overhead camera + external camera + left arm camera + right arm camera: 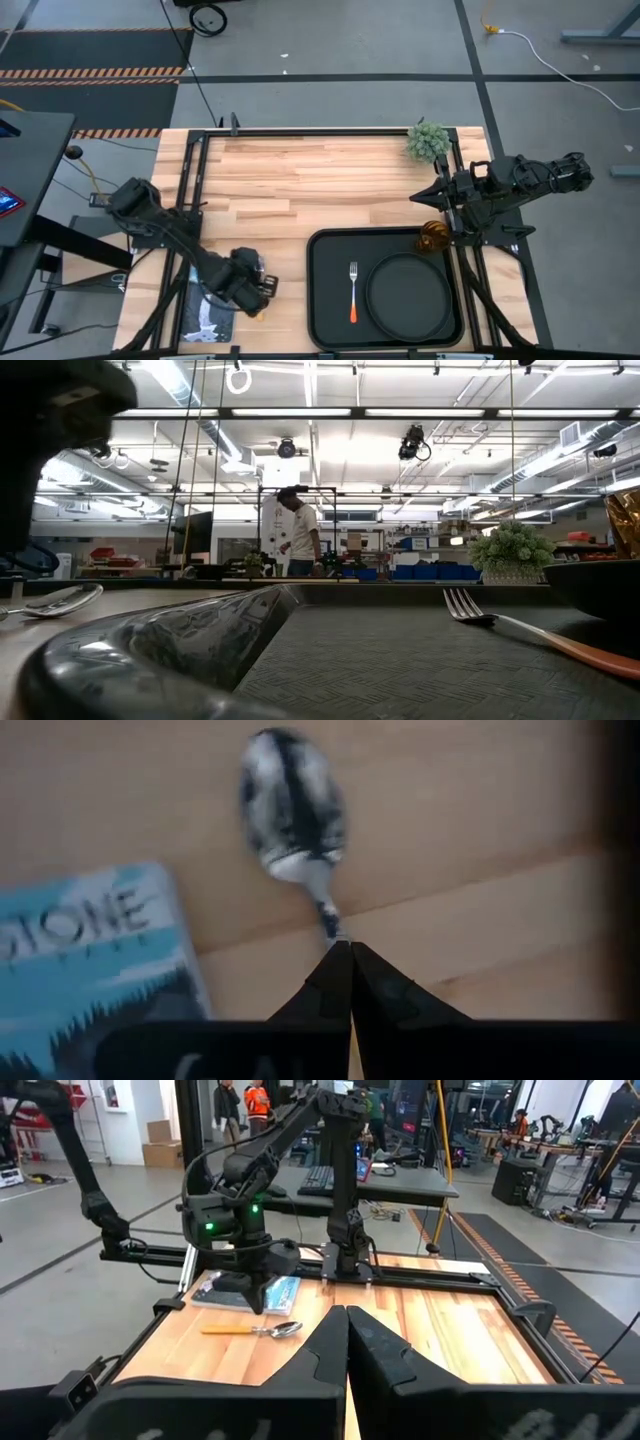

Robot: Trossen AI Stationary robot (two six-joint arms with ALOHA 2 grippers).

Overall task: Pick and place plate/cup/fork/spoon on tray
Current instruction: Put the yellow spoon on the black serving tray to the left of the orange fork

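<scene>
Left tool (351, 955), closed empty, hovers over the silver-bowled, yellow-orange-handled spoon (293, 815); right tool (346, 1320) closed, waiting.

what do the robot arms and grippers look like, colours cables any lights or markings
Both arms are dark, near-black, built from chunky jointed segments. The left arm has black cables looped along its links and small green lights glowing on its wrist housing. Each gripper, left gripper and right gripper, ends in two matte black fingers tapering to a wedge-like point. Pale lettering shows on the left gripper's body, too cropped to read.
</scene>
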